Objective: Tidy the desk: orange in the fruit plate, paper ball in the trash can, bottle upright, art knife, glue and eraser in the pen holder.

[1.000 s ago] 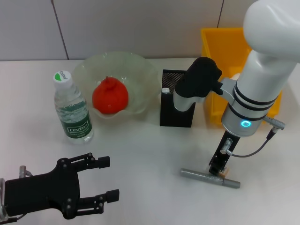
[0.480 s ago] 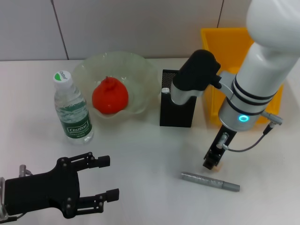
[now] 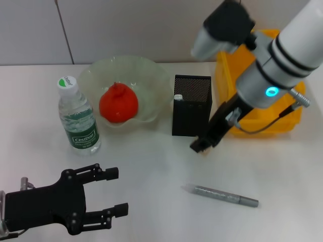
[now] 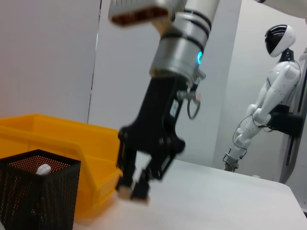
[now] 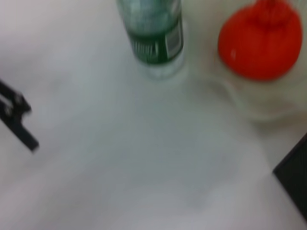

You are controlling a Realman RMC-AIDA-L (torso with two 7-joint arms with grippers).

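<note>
My right gripper hangs above the table just in front of the black mesh pen holder. In the left wrist view it is shut on the small tan eraser. The grey art knife lies on the table at the front right. A white-capped item stands in the pen holder. The orange sits in the pale-green fruit plate. The bottle stands upright to the left of the plate. The yellow trash can is behind my right arm. The paper ball is hidden. My left gripper is open at the front left.
The right wrist view shows the bottle, the orange, a corner of the pen holder and my left gripper's fingers. A wall rises behind the table.
My right gripper has lifted from beside the art knife with the eraser and moved up and left toward the pen holder. The left arm has not moved.
</note>
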